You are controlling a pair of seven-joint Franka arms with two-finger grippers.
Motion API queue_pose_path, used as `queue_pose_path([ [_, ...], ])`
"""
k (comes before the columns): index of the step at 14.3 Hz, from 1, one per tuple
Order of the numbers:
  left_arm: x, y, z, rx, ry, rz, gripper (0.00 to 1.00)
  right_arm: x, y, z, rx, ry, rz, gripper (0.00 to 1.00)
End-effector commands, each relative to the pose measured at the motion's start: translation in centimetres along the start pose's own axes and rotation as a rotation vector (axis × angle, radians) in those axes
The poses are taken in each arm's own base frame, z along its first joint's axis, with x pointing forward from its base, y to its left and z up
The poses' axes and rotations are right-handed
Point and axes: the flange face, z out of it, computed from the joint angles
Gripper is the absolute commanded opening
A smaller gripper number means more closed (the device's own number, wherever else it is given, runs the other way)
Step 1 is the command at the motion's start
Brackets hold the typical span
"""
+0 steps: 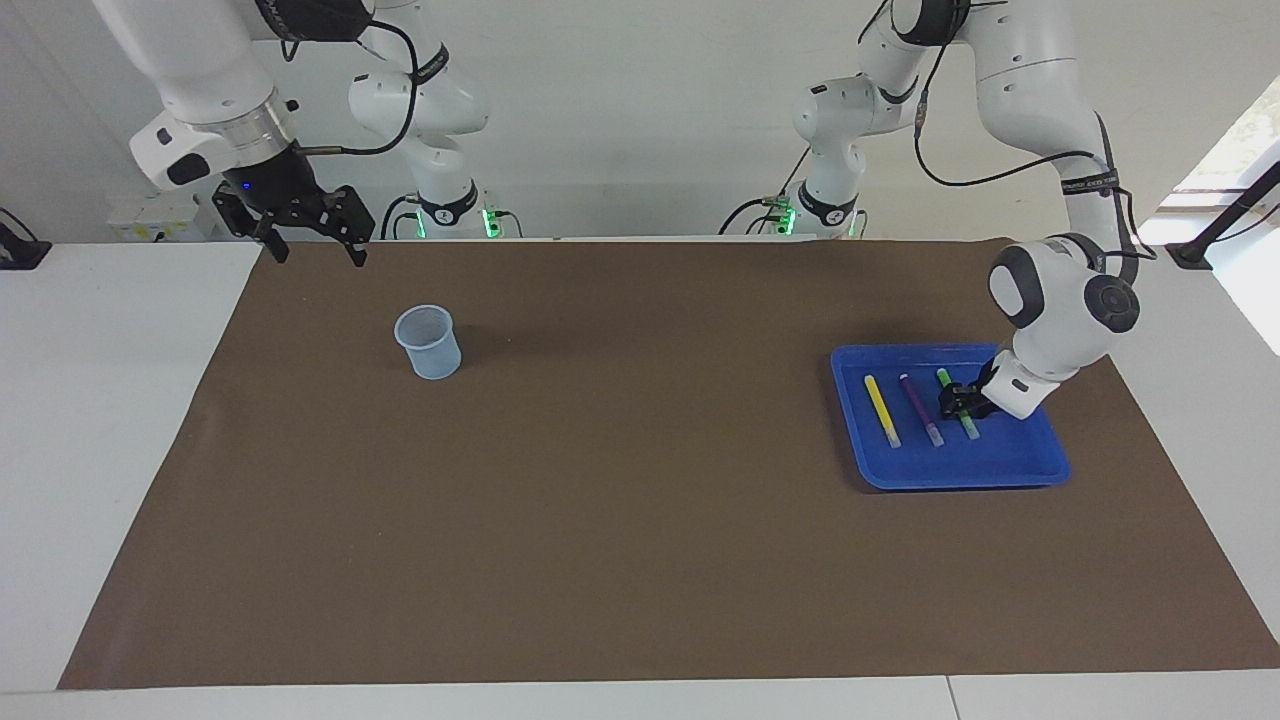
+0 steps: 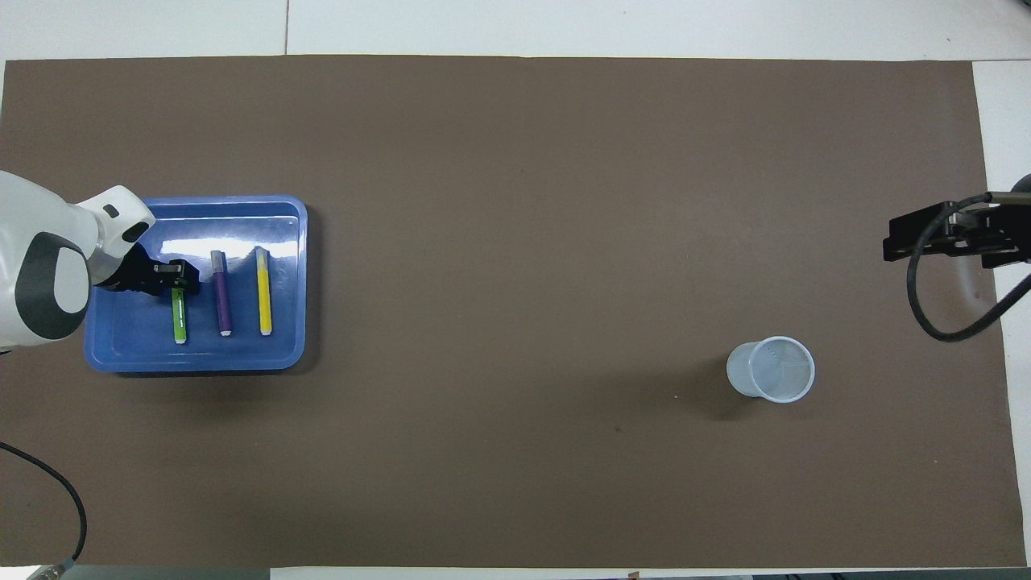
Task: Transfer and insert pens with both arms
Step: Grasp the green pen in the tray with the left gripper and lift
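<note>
Blue tray (image 1: pixel 1010 465) at the left arm's end holds yellow pen (image 1: pixel 881 409), purple pen (image 1: pixel 920 408) and green pen (image 1: pixel 956 403). Left gripper (image 1: pixel 957 402) sits down around the green pen, grip undeterminable. Right gripper (image 1: pixel 311 243) waits raised, fingers spread, near a clear cup (image 1: pixel 429 342).

A brown mat (image 1: pixel 640 520) is covering most of the white table (image 1: pixel 100 450). A blue tray (image 1: pixel 1000 465) is lying on the mat toward the left arm's end. A pale, see-through cup (image 1: pixel 429 342) is standing upright on the mat toward the right arm's end, well apart from the tray.
</note>
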Motion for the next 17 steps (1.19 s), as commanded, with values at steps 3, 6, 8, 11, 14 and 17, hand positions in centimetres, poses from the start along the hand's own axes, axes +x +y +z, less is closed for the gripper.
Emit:
queue_pose_path([
  [3,-0.4,0.3,0.2,0.014,0.003,-0.055,0.13,-0.5,-0.7,0.0,0.013,0.012,0.009,1.00],
  [6,-0.3,0.1,0.2,0.014,0.006,-0.058,0.00,-0.4,-0.5,-0.1,0.013,0.012,0.012,1.00],
  [8,-0.2,0.2,0.1,0.014,0.006,-0.056,0.00,-0.5,-0.7,0.0,0.012,0.004,0.007,1.00],
  [11,0.1,0.4,-0.5,0.014,0.006,-0.052,0.00,-0.5,-0.1,0.0,0.012,0.003,0.016,1.00],
  [14,1.2,0.2,-4.7,0.008,-0.018,-0.060,0.00,-0.4,0.1,0.0,0.013,0.003,0.019,1.00],
  [17,1.8,1.0,-9.4,0.001,-0.054,-0.149,0.00,-0.5,0.1,0.0,0.012,0.001,0.019,1.00],
])
